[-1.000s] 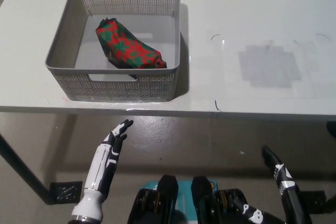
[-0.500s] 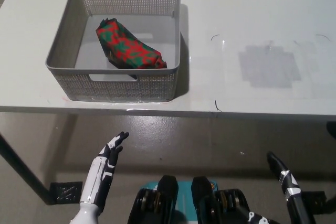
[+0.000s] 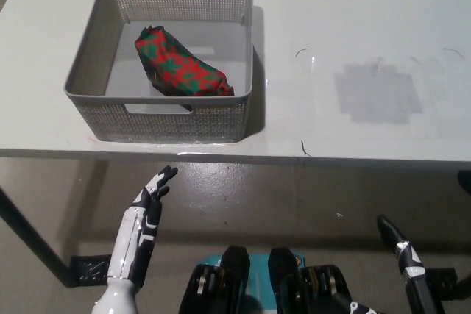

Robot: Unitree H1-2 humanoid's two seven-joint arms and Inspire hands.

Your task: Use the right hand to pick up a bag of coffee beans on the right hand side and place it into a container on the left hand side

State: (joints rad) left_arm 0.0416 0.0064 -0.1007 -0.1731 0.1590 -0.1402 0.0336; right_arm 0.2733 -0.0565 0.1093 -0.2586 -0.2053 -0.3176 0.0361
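Red-green coffee bag (image 3: 182,64), lying inside grey basket (image 3: 87,71), table's left

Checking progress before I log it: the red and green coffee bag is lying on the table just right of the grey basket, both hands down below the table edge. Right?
Not quite. The head view shows the coffee bag lying inside the grey basket, not on the table beside it. The left hand and right hand are indeed below the table edge.

White left hand (image 3: 151,195) with black fingertips, black right hand (image 3: 401,244) with white bands
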